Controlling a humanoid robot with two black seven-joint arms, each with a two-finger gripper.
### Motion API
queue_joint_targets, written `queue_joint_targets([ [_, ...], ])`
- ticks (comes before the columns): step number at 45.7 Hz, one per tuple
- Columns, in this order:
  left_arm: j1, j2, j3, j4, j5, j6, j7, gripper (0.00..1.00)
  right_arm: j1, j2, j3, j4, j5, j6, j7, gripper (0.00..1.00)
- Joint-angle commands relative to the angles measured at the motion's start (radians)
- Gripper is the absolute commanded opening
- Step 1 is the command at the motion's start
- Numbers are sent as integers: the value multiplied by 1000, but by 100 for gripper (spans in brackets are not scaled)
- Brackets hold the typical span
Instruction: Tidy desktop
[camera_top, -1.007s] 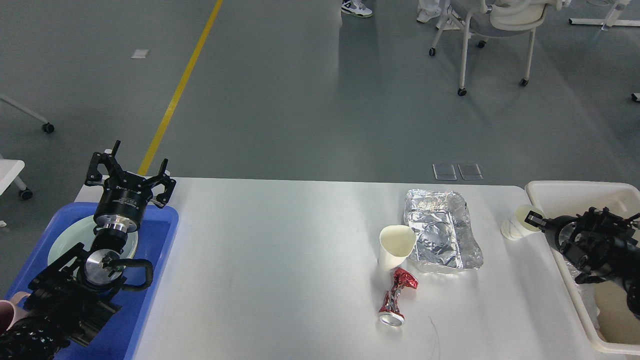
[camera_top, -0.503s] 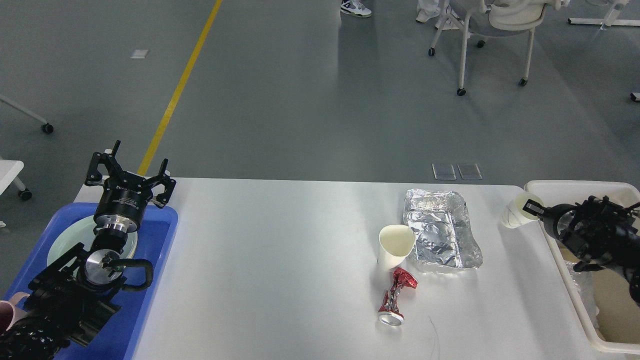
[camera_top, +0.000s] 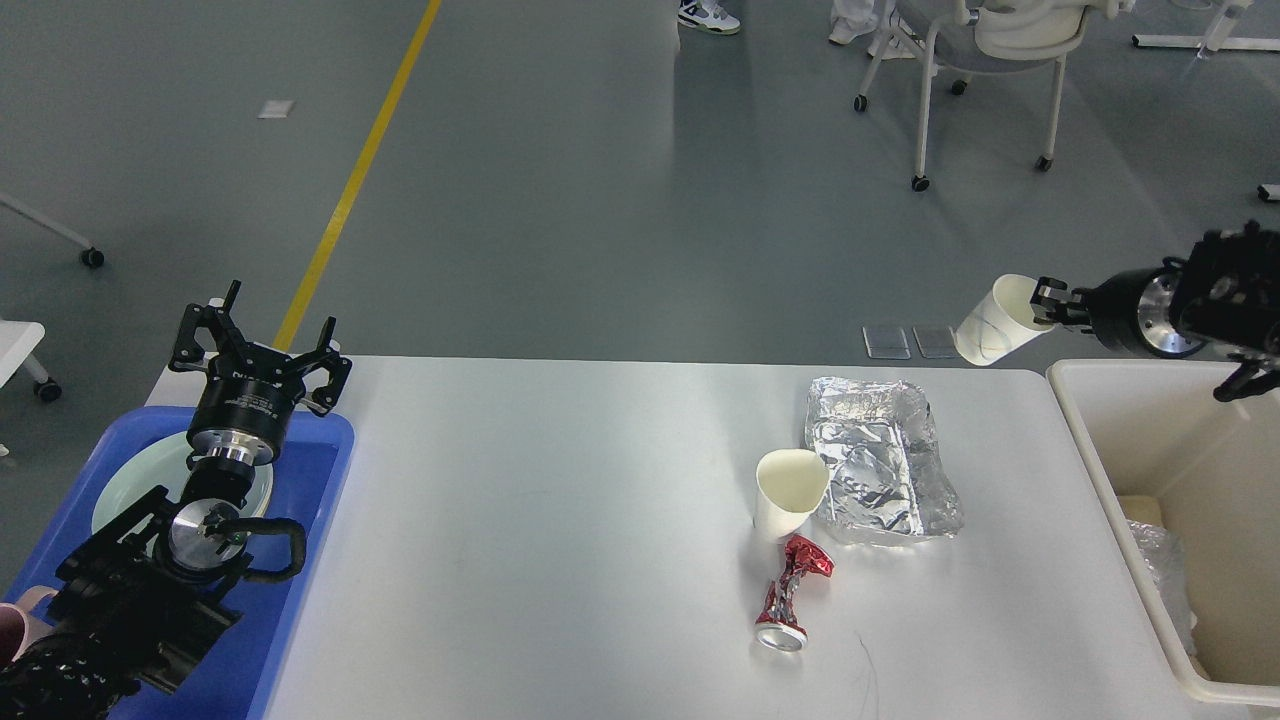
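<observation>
The white desktop (camera_top: 560, 520) carries a white paper cup (camera_top: 788, 492), a crumpled foil tray (camera_top: 880, 470) and a crushed red can (camera_top: 790, 595). My right gripper (camera_top: 1045, 300) is shut on the rim of a second white paper cup (camera_top: 995, 320) and holds it tilted in the air above the desktop's far right corner. My left gripper (camera_top: 258, 345) is open and empty above the far end of the blue tray (camera_top: 310, 480).
The blue tray holds a pale green plate (camera_top: 135, 480) under my left arm. A beige bin (camera_top: 1170, 480) stands at the right edge with clear plastic (camera_top: 1160, 570) inside. A chair (camera_top: 990, 60) stands on the floor beyond.
My right gripper has lifted the paper cup from the desktop's right edge up into the air, rising well above the bin. The left arm has not moved.
</observation>
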Motion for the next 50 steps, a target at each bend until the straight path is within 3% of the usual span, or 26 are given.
queue_joint_targets([
  [1,0,0,0,1,1,0,0,98,231,4,-15,204,-3,161,27,0],
  [7,0,0,0,-1,1,0,0,98,374,21,-12,387,-3,168,25,0],
  [16,0,0,0,1,-1,0,0,98,310,22,-27,327,-4,103,18,0],
  [34,0,0,0,1,-1,0,0,98,-275,-107,-81,-185,2,-137,16,0],
  [43,0,0,0,-1,-1,0,-1,98,-666,-102,-35,-446,40,-356,14,0],
  [50,0,0,0,1,-1,0,0,98,-855,-71,44,-607,161,-439,10,0],
])
